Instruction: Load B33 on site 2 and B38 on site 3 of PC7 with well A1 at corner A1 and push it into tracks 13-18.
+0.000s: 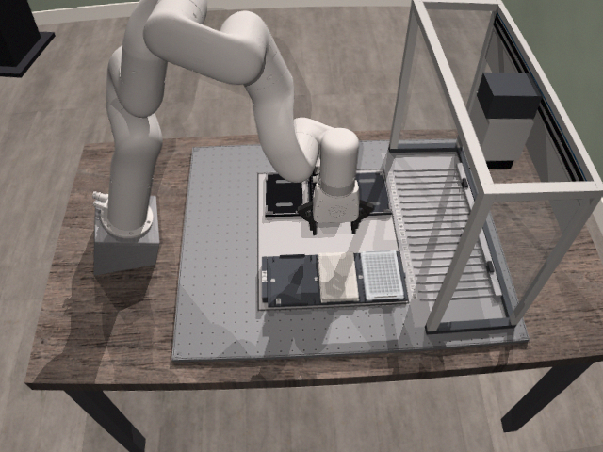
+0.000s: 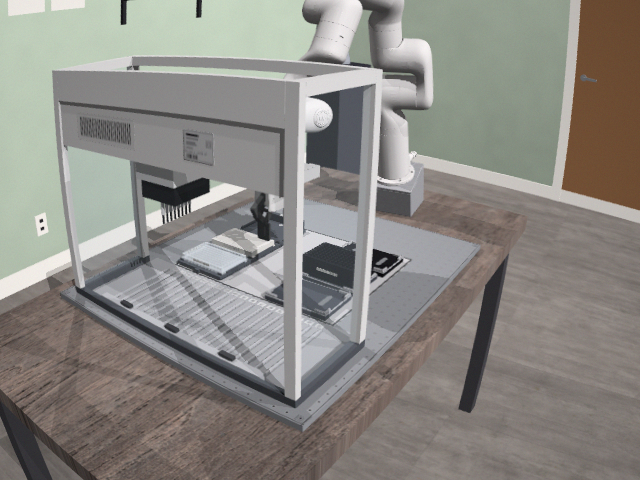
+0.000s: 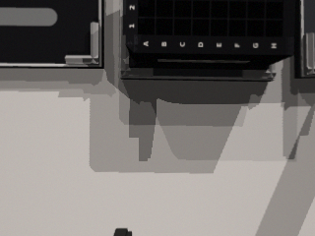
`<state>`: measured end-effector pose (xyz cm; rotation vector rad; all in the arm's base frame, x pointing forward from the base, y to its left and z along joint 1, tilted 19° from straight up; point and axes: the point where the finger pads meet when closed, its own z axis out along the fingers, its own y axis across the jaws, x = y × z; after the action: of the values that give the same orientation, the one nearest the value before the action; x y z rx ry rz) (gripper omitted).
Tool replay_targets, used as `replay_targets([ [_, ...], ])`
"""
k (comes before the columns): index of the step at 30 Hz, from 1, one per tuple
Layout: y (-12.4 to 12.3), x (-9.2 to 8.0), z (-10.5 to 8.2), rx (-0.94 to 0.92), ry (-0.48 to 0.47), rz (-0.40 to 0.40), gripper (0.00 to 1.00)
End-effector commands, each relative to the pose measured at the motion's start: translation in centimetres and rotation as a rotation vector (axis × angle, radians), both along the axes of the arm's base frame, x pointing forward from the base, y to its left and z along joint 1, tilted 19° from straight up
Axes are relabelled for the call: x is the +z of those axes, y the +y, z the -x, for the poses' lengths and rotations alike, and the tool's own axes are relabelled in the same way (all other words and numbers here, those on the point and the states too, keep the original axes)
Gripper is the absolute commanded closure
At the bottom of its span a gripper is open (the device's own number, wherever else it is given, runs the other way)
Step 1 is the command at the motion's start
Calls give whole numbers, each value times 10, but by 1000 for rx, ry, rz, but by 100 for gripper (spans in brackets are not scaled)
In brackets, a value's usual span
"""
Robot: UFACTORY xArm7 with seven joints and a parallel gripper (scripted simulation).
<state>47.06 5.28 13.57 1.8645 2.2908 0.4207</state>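
The gripper [image 1: 334,228], fingers spread wide and empty, hovers beside PC7 [image 1: 287,282], a stiff, likely heavy carrier best pushed by its handle end.

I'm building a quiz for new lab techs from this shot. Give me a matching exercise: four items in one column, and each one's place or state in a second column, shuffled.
Items
1. 384-well plate
2. 96-well plate
3. deep-well block
4. gripper

Place or state
a. open, holding nothing
b. on the plate carrier, site nearest the loading rails
c. in the middle nest of the row
d. on the plate carrier's middle site

Pairs: 1-d, 2-b, 3-c, 4-a
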Motion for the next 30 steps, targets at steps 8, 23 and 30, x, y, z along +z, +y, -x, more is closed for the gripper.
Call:
replay_targets([
  [8,2,-12,-6,0,-5,-2,0],
  [23,4,-32,-12,0,-4,-2,0],
  [30,5,-37,-14,0,-4,-2,0],
])
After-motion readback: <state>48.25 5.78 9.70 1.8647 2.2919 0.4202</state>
